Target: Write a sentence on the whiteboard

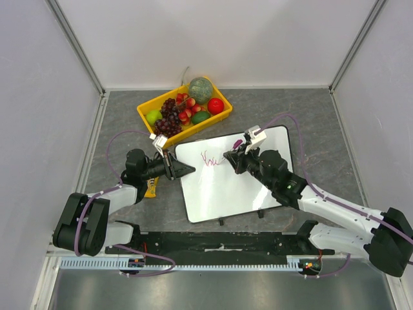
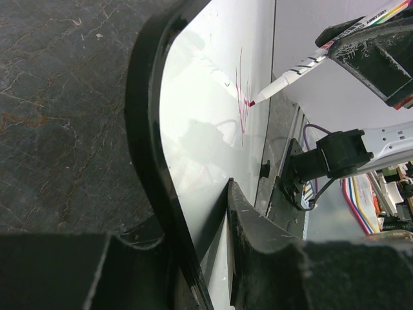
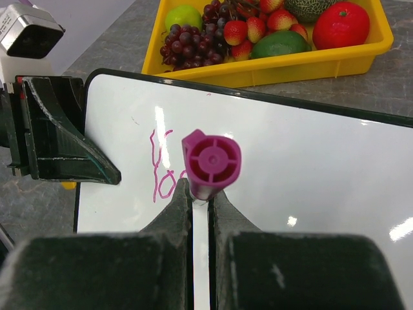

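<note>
- Large glossy white rectangular whiteboard [image 1: 235, 184] with a thin black rim is held tilted over the grey speckled table [image 1: 122, 123], in the middle, between the two arms and slightly turned.
- Two small black clips [image 1: 221, 221] sit on the whiteboard's near long edge.
- Left gripper [image 1: 189, 169] is clamped on the whiteboard's left edge, close to the far-left rounded corner. In the left wrist view, one finger sits above the board and one below, with the rim between them.
- Right gripper [image 1: 231, 157] is over the far half of the board, fingers closed tight on a white-barrelled marker with a magenta end [image 3: 211, 163].
- The marker is tilted, its magenta tip [image 2: 251, 102] touching the board surface at the writing.
- A few magenta handwritten strokes [image 1: 211, 159] are on the far-left part of the board. The letters look like "You".
- Yellow plastic rectangular tray [image 1: 206, 124] stands just beyond the board's far edge, apart from it.
- The tray holds dark grapes [image 1: 169, 119], strawberries, a green lime, an avocado, a round red fruit [image 1: 215, 105] and a green netted melon [image 1: 201, 89].
</note>
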Robot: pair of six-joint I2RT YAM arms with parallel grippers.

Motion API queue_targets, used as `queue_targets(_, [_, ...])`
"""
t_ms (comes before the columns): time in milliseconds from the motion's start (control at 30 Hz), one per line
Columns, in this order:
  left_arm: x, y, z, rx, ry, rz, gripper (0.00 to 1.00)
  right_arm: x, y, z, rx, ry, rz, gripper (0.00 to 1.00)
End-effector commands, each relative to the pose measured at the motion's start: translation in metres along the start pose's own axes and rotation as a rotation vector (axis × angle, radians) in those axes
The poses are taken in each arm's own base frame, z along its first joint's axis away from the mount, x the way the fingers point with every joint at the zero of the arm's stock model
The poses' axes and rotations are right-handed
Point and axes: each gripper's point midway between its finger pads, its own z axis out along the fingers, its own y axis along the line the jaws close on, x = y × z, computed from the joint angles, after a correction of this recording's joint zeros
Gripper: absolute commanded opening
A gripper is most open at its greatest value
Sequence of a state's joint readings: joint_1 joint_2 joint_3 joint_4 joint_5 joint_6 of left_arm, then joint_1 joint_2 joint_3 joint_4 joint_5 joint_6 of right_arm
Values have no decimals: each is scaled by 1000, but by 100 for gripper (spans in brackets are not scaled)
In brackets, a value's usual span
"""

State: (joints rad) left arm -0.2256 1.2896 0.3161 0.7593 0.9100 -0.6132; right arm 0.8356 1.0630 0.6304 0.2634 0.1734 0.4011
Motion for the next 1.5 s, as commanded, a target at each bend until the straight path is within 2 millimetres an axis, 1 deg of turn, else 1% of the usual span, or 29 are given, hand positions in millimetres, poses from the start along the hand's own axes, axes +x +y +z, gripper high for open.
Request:
queue_targets(0, [19,20,1,-55,47,112,2,-16,-2,-5,11,-30,-1,0])
queue_targets(100, [18,20,1,-54,46,114,2,-30,-1,-9,18,-62,8,0])
queue_targets(267, [18,20,0,-55,45,115,2,-44,-1,-15,28,-98,3,0])
queue_targets(567, [18,20,0,-56,43,116,2,-60,3,-18,17,-123,1,0])
queue_targets(733, [19,20,0,-55,45,115,2,-63,3,-15,15,-128,6,0])
queue_targets(1133, [19,20,0,-55,44,113,2,-71,7,0,-4,-143,18,0])
queue_targets(1467, [19,20,0,-55,45,115,2,-67,8,4,-11,-134,13,0])
